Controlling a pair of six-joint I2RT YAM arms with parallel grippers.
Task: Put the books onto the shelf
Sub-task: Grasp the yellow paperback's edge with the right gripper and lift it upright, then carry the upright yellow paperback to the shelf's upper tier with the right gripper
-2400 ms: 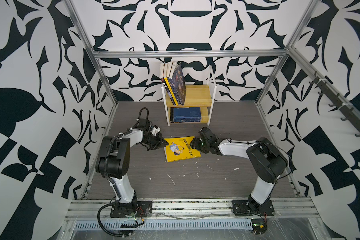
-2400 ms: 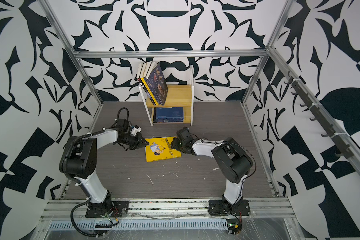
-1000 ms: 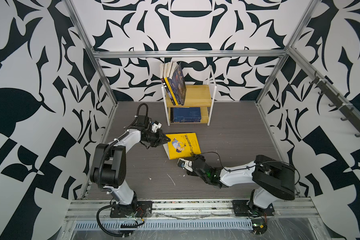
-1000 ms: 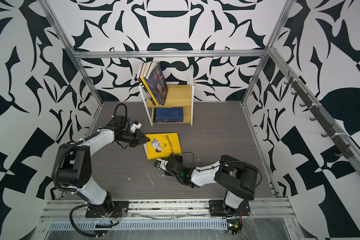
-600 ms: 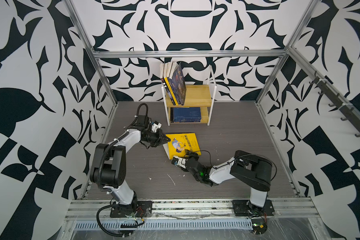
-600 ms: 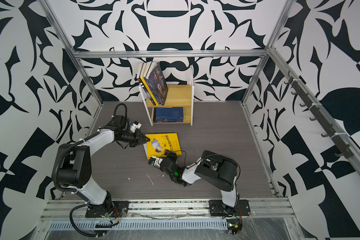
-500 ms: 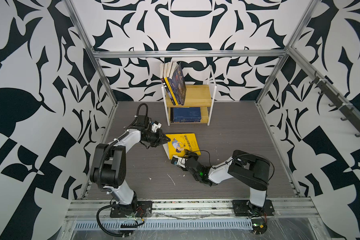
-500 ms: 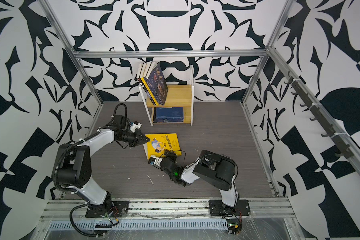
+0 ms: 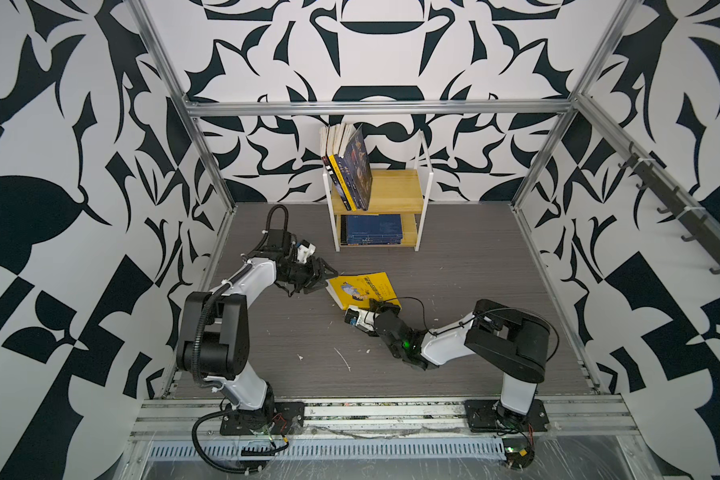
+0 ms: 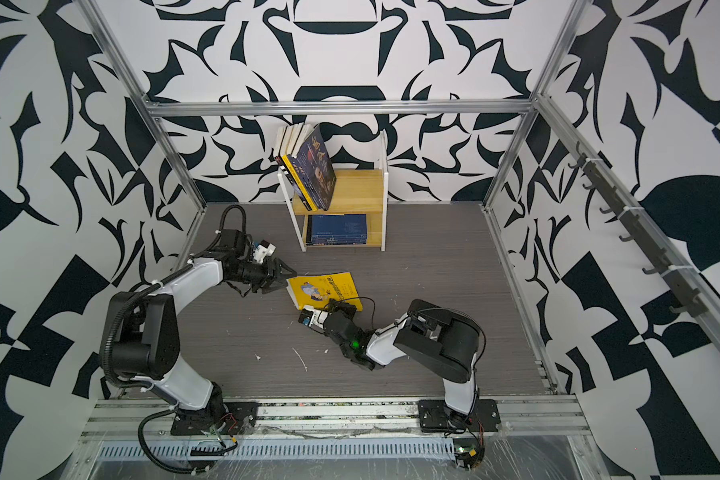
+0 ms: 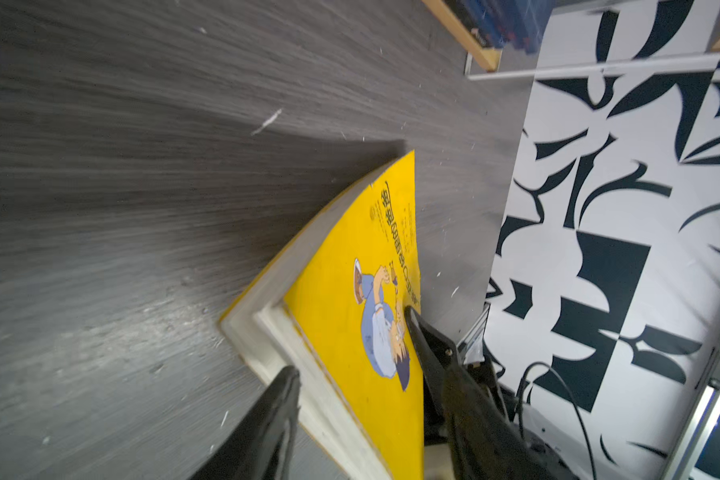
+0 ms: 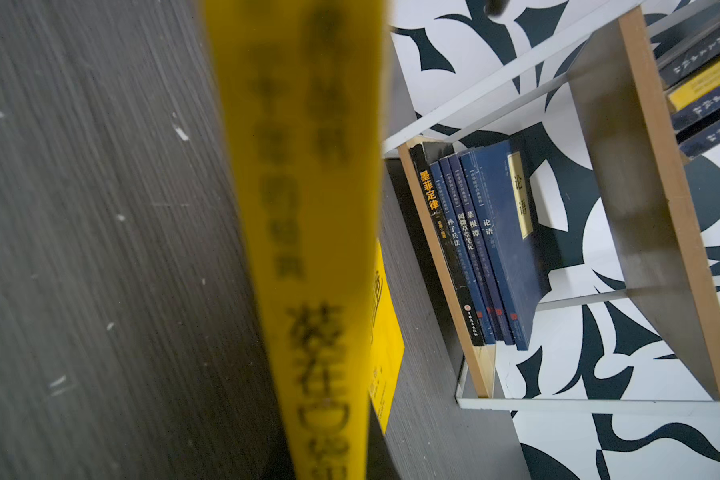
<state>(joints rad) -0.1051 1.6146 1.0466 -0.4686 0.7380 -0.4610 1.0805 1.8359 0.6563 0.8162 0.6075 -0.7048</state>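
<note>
One yellow cartoon-cover book (image 9: pixel 360 286) (image 10: pixel 323 286) is held tilted over the grey floor in front of the shelf (image 9: pixel 418 199) (image 10: pixel 362 191). My left gripper (image 9: pixel 329 276) (image 11: pixel 350 374) is open, its jaws straddling the book's left corner (image 11: pixel 350 291) where the page edges show. At the book's near edge, my right gripper (image 9: pixel 385 306) (image 10: pixel 341 307) is shut on the spine, which fills the right wrist view as a blurred yellow band (image 12: pixel 308 208). Several books (image 9: pixel 350 170) lean on the top tier. A flat stack of navy books (image 9: pixel 373 228) (image 12: pixel 487 249) fills the lower tier.
Patterned walls and an aluminium frame (image 9: pixel 375 107) enclose the grey floor. Small white scraps (image 9: pixel 344 359) lie on the floor near the front. A rail of dark hooks (image 9: pixel 682 216) runs along the right wall. The right half of the top board (image 9: pixel 400 191) is bare wood.
My left gripper has opened around the book's corner. The right gripper swung round from the book's right side to its near edge and shut on the spine.
</note>
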